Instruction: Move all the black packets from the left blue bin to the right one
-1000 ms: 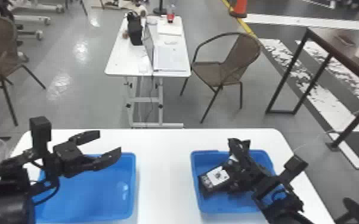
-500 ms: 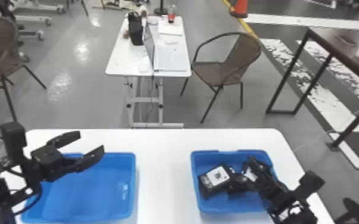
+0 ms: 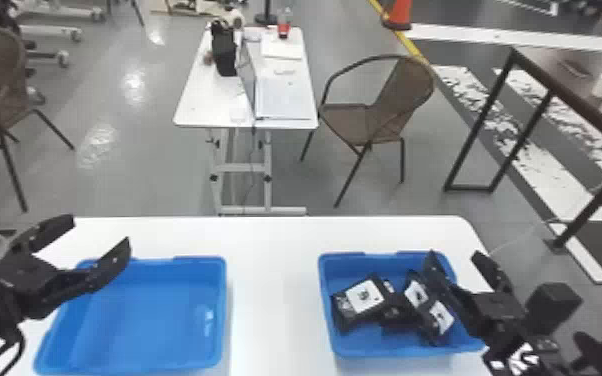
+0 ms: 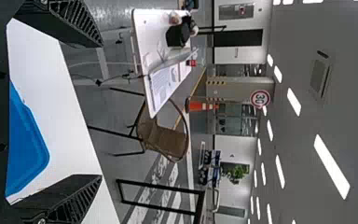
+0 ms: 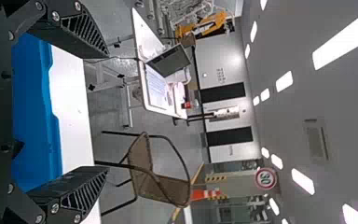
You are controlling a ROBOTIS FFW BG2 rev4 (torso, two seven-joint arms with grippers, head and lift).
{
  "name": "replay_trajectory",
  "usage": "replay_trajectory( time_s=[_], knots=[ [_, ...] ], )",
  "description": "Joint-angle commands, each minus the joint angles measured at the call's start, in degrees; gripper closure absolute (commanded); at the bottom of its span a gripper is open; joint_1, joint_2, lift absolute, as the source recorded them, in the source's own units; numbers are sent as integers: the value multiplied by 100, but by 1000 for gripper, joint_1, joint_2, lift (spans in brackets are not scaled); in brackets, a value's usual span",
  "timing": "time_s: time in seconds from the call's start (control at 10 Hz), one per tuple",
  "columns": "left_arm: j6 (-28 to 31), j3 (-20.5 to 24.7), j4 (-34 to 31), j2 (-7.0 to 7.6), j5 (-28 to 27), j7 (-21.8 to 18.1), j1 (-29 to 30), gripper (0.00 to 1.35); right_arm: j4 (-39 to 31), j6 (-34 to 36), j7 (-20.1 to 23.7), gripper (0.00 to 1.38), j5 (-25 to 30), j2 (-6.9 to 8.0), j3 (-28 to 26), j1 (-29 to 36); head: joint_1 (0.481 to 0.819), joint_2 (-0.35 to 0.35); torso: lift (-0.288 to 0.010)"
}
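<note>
White table (image 3: 277,300) with the left blue bin (image 3: 140,325) and right blue bin (image 3: 365,346) on it, apart

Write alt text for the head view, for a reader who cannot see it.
Black packets with white labels lie in the right blue bin on a white table, while the left blue bin looks empty. The left end effector and right end effector, both open, are at the bins. Beyond stands a brown chair.
</note>
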Motion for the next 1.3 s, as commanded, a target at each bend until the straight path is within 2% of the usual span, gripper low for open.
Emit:
replay_trajectory(
  time_s=[0.0,0.1,0.2,0.4,0.7,1.2],
  knots=[
    [-353,-31,-266,-15,151,283,496,24,-1010,-62,-6,182,452,346,-167,718,695,-83,0],
    [-546,-66,-319,-15,134,362,716,25,-1169,-554,64,214,549,483,-290,1034,695,-70,0],
    [-1082,-101,-319,-15,204,362,936,81,-1160,-897,178,263,505,483,-317,1271,695,-62,0],
    [-1504,-523,-714,-15,151,1205,1577,121,-1573,-932,187,280,540,483,-352,1939,695,-79,0],
    [-1513,-611,-741,-15,327,1337,2026,121,-1731,-994,222,280,470,483,-501,2370,695,-122,0],
    [-1118,-804,-758,-15,433,1381,2069,121,-1784,-976,257,280,435,483,-492,2511,695,-154,0]
  ],
)
